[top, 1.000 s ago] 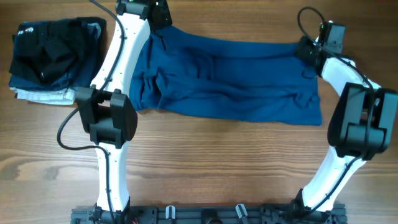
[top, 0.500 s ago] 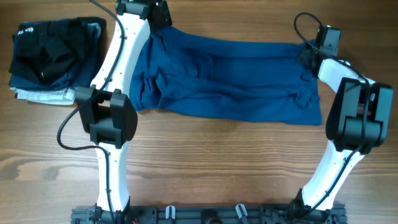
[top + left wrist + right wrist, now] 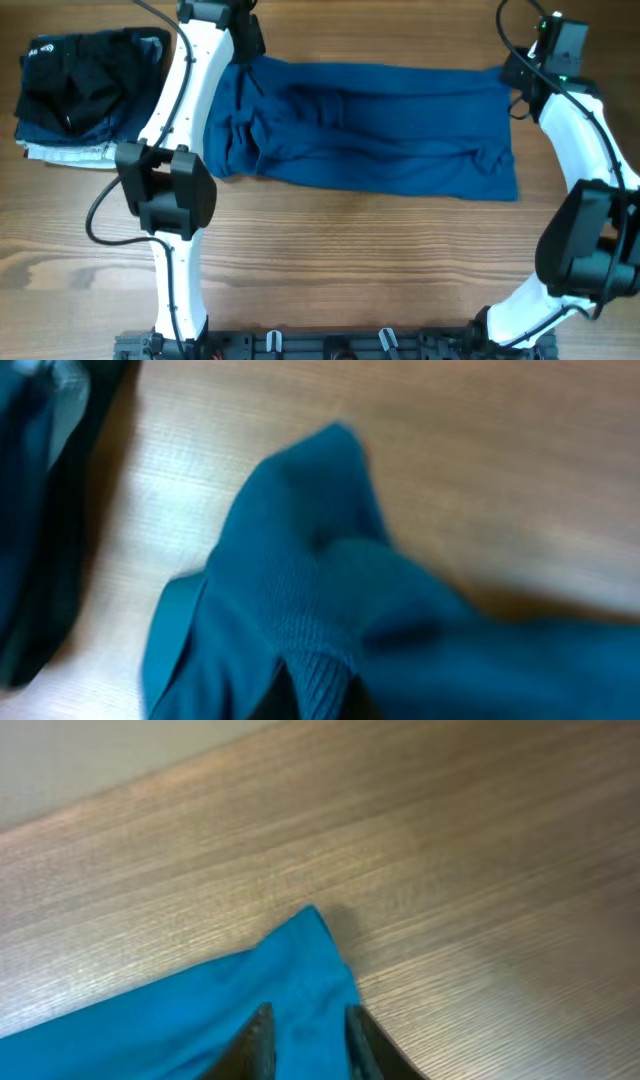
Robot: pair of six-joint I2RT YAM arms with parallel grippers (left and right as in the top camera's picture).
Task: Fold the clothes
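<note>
left pincer [image 3: 247, 42] grips the shirt [image 3: 370, 125]; right pincer [image 3: 305, 1020] is above its corner

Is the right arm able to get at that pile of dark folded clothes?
Probably not. The pile sits at the far opposite side, beyond the left arm, and the right gripper is above the blue shirt.

Bright, even light; left wrist view blurred

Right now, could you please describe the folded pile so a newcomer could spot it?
Start at the wooden table, then go to its far left corner. The folded pile sits there, black on top and white underneath, unlike the spread-out blue shirt.
</note>
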